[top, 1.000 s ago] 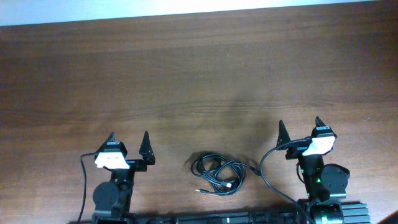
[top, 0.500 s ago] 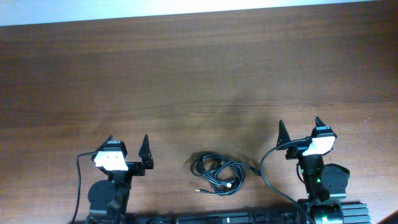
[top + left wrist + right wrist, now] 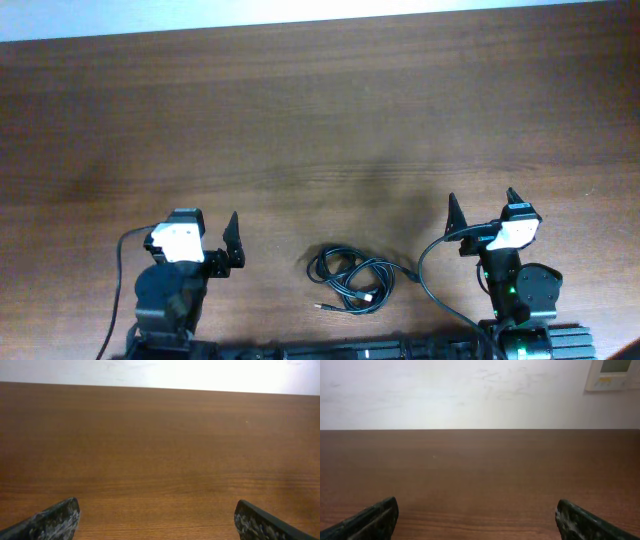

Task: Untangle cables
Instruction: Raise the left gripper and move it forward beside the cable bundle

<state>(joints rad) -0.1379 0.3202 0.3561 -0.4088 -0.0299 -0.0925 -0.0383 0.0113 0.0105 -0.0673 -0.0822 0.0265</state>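
The cables (image 3: 352,277) are thin black cords lying in a small tangled bundle of loops on the wooden table (image 3: 320,120), near the front edge between my two arms. A small plug end pokes out at the bundle's lower left. My left gripper (image 3: 207,224) stands open to the left of the bundle, apart from it. To the bundle's right, my right gripper (image 3: 481,198) is also open and clear of it. In both wrist views, the left gripper (image 3: 157,506) and the right gripper (image 3: 477,504) show wide-apart fingers with only bare wood between them. The cables are out of both wrist views.
A thicker black wire (image 3: 424,283) fixed to the right arm curves just right of the bundle. A pale wall runs along the table's far edge (image 3: 320,20). In the right wrist view a white wall panel (image 3: 612,373) shows at the upper right.
The left arm has shifted a little to the left and its wrist has turned slightly. The right arm and the cables have not moved.
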